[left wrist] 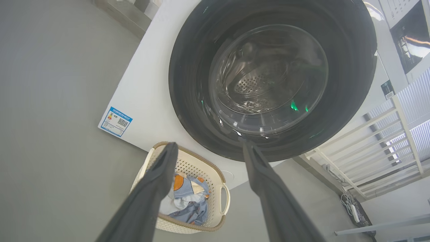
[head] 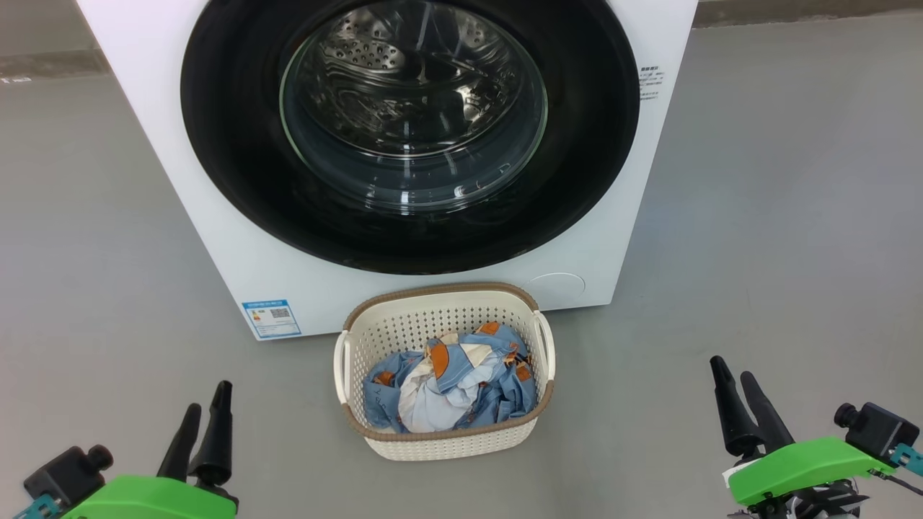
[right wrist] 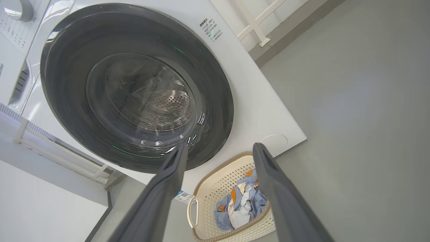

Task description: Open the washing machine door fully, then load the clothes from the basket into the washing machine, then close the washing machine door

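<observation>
We note the washing machine door [head: 238, 166] shut on the washing machine [head: 180, 209]. The basket [head: 433, 321] stands on the floor just before it, with the clothes [head: 461, 389] inside. The left gripper [head: 208, 398] and right gripper [head: 730, 369] are spread wide, holding nothing, either side of the basket.

Tapered dark fingers [head: 215, 432], bright green housings [head: 793, 460] and black cameras [head: 876, 429] with teal fittings [head: 907, 455] mark the left gripper [head: 208, 398] and right gripper [head: 730, 369].
</observation>
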`<state>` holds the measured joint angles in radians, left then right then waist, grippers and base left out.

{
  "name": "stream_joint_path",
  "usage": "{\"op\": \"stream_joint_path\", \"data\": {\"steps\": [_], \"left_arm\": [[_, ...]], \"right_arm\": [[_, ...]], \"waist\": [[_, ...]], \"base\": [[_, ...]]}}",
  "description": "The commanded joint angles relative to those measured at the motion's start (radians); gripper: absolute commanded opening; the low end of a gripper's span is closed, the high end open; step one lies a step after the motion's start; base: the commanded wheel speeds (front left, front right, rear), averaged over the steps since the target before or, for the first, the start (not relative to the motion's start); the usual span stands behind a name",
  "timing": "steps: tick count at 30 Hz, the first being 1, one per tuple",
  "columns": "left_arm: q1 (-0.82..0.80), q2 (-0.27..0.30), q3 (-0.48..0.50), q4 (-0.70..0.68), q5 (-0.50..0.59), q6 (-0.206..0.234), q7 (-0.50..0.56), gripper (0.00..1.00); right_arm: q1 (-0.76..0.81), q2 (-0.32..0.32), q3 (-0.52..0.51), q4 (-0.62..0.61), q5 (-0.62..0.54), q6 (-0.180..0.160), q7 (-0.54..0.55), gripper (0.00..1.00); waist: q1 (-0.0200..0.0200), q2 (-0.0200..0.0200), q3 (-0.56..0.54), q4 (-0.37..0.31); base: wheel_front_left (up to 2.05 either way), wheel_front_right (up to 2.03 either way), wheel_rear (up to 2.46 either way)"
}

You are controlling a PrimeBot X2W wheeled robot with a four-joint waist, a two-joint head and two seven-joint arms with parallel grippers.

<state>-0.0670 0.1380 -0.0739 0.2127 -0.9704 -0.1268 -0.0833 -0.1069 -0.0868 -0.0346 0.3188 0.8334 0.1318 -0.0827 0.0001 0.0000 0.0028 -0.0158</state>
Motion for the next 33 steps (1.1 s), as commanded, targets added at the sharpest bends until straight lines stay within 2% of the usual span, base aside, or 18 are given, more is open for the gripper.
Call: {"op": "stream_joint_path", "data": {"steps": [1,33], "left_arm": [[-0.048,0.028,0.017,-0.034,0.029,-0.002,-0.014,1.0],[-0.063,0.066,0.002,-0.052,0.425,-0.003,-0.111,1.0]], "right_arm": [[-0.05,-0.011,0.022,-0.021,-0.033,-0.001,-0.016,1.0],[-0.097,-0.008,0.039,-0.017,-0.42,-0.001,-0.112,1.0]], "waist": [[0.0,0.0,0.0,0.0],[0.0,0.0,0.0,0.012]], "base": [[0.0,0.0,0.0],[0.0,0.0,0.0]]}}
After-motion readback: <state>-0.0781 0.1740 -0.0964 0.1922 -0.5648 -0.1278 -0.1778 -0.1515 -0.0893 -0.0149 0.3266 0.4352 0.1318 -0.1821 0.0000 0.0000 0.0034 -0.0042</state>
